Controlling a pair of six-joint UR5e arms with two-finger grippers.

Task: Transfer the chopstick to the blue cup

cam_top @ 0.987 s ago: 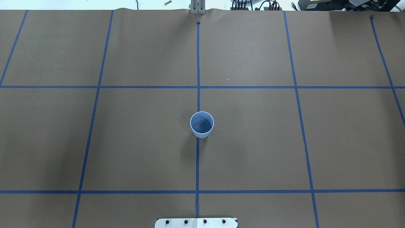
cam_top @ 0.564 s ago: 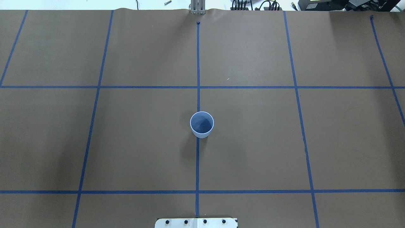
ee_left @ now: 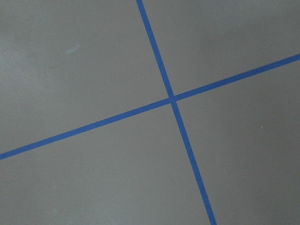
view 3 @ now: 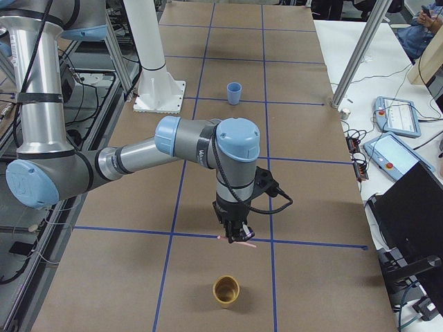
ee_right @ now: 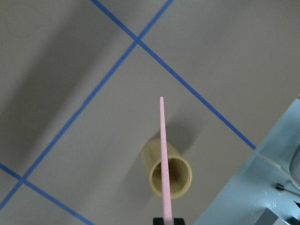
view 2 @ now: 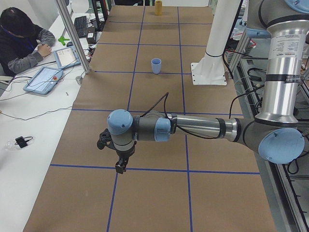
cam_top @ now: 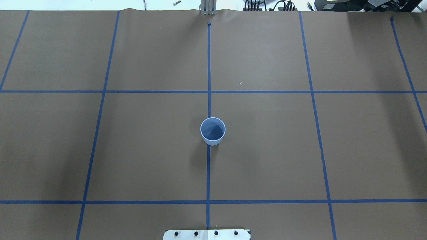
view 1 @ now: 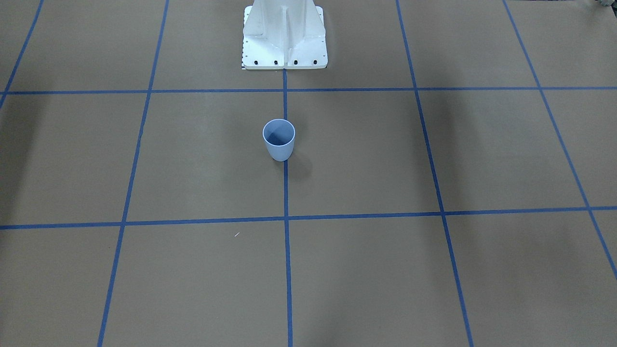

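Pink and thin, the chopstick (ee_right: 162, 159) juts from the right tool (view 3: 235, 234), which is clamped on one end of it, near a tan cup (view 3: 226, 290) on the brown-papered desk (cam_top: 267, 150). Well apart, the blue cup (cam_top: 212, 131) stands upright on the centre tape line (cam_top: 208, 173), near the white robot base (view 1: 284, 33). The left tool (view 2: 120, 166) hangs over a tape crossing (ee_left: 172, 98); I cannot tell whether it is open or closed.

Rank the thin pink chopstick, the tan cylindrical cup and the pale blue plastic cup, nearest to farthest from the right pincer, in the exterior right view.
1. The thin pink chopstick, held in the right pincer.
2. The tan cylindrical cup, upright just camera-side of the pincer.
3. The pale blue plastic cup, far beyond, away from the camera.
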